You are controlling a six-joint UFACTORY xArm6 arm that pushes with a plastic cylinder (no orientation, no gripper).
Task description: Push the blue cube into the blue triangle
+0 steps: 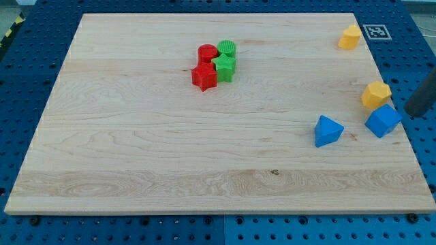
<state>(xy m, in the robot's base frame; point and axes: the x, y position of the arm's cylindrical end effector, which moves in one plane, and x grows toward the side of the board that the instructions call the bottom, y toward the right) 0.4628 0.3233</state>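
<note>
My tip sits just right of the blue cube; no claw here, nothing held. The blue triangle waits leftward, gap unclosed.

A solid blue plastic cube sits flat near the wooden board's right edge, at about three o'clock, with a blue plastic triangle near it at its nine o'clock, not touching.

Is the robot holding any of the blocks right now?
No, nothing is held. My tip sits just right of the blue cube, ready to push.
</note>
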